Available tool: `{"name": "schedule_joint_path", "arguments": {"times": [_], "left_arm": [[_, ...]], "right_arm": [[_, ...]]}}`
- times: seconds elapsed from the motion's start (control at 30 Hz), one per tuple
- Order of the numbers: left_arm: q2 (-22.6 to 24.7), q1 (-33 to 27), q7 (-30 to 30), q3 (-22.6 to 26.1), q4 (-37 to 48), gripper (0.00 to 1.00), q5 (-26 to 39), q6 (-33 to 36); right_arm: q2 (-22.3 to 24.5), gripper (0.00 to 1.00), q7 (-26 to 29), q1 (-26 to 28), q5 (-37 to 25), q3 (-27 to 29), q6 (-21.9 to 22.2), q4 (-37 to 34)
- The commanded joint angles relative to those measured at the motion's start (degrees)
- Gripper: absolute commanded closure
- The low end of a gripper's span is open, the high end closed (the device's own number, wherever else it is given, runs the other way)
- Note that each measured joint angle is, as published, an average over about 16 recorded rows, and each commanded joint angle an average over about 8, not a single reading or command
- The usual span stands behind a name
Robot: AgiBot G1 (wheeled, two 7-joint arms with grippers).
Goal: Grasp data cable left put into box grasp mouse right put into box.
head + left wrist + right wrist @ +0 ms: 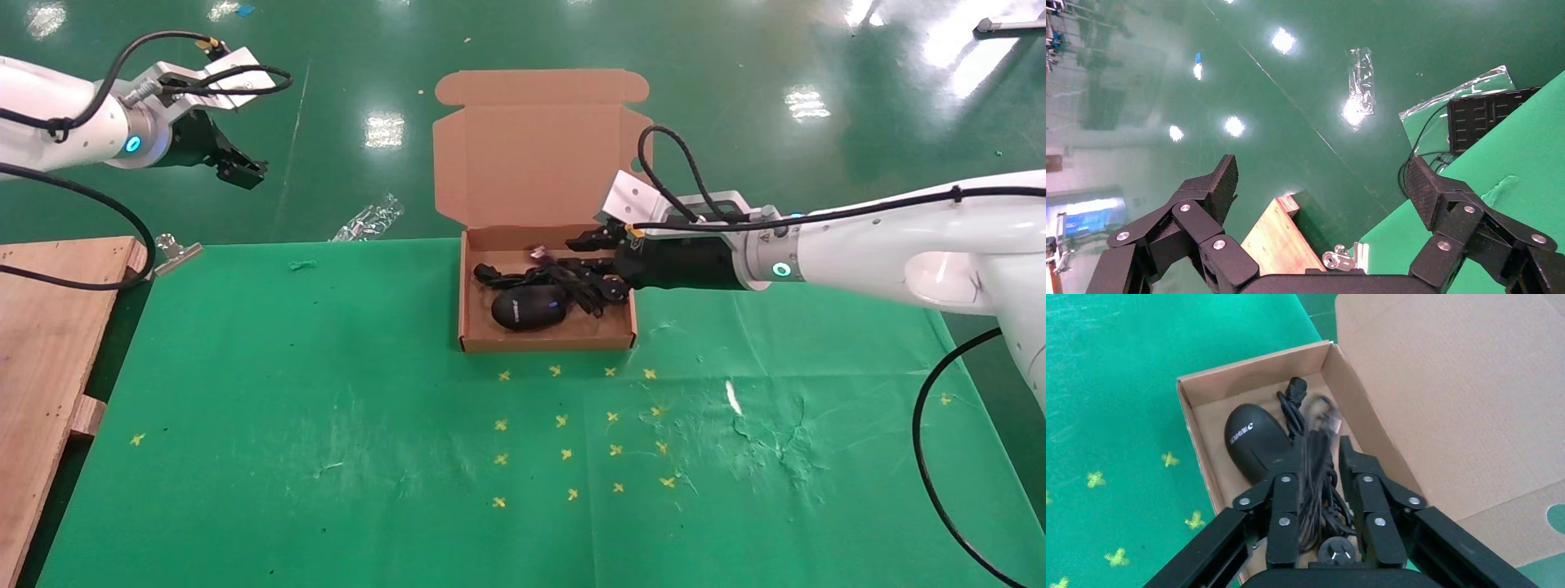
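Note:
The brown box (547, 341) stands open at the table's far middle, its lid (535, 147) folded back. Inside lie the black mouse (529, 309) (1257, 441) and the thick data cable (498, 276), whose pronged plug (1333, 551) shows beneath my wrist. My right gripper (592, 263) (1319, 452) reaches in over the box's right wall. Its fingers stand slightly open on either side of a blurred bundle of thin black wire (1315, 478), with a small gap at one finger. My left gripper (241, 171) (1319, 171) hangs wide open and empty, high at the far left off the table.
A wooden pallet (49, 327) (1278, 239) adjoins the table's left edge, with a metal clip (176, 249) (1343, 260) at the cloth's corner. A clear plastic bag (368, 220) lies on the floor behind. Yellow marks (572, 425) dot the green cloth in front of the box.

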Motion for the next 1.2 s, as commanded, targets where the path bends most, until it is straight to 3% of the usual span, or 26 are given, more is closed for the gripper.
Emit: {"name": "schedule_joint_path", "arguments": {"times": [0.03,0.33,1.2], "left_arm": [[0.0,0.0,0.0,0.0,0.0,0.0,0.0,0.0],[0.0,0.0,0.0,0.0,-0.1,0.0,0.0,0.0],[0.0,0.0,0.0,0.0,-0.1,0.0,0.0,0.0]], "right_arm": [[0.0,0.0,0.0,0.2,-0.2,-0.2,-0.1,0.2],[2.3,0.0,1.7,-1.8,2.5,0.7,-1.8,4.2],[18.5,0.0,12.6,-16.1,22.1,8.0,-12.3,29.7]]}}
